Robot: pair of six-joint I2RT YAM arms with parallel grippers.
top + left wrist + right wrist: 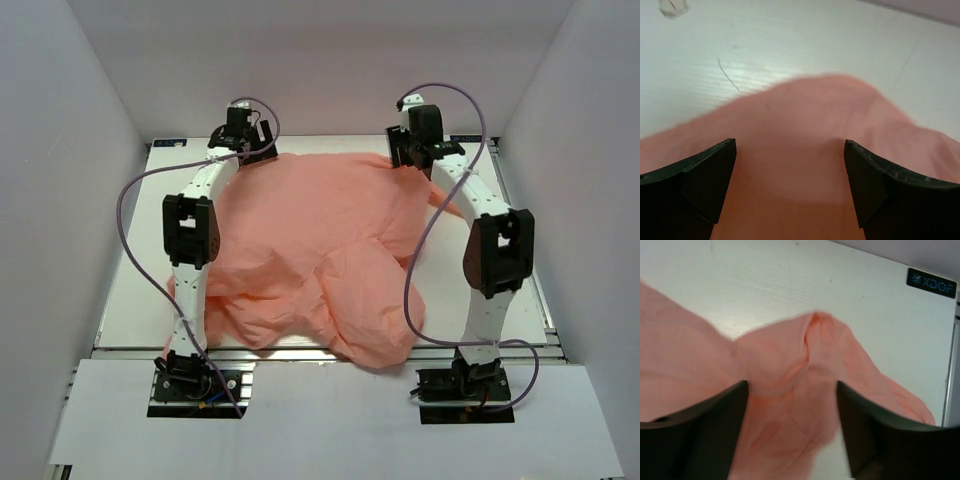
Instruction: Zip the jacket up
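Overhead I just get the jacket (320, 250) heaped on the table (130, 300); wrist cams show my left gripper (790, 146) wide open over fabric; right gripper (792, 385) half open, straddling a loose fold.

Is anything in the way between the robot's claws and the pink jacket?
No, nothing visible is in the way. The thin salmon-pink hooded jacket lies right under both arms' jaws at the far side of the white table. In each wrist view its fabric sits between the parted jaws. The zipper itself does not show.

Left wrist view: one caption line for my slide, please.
Open left claw over the pink jacket on white table.
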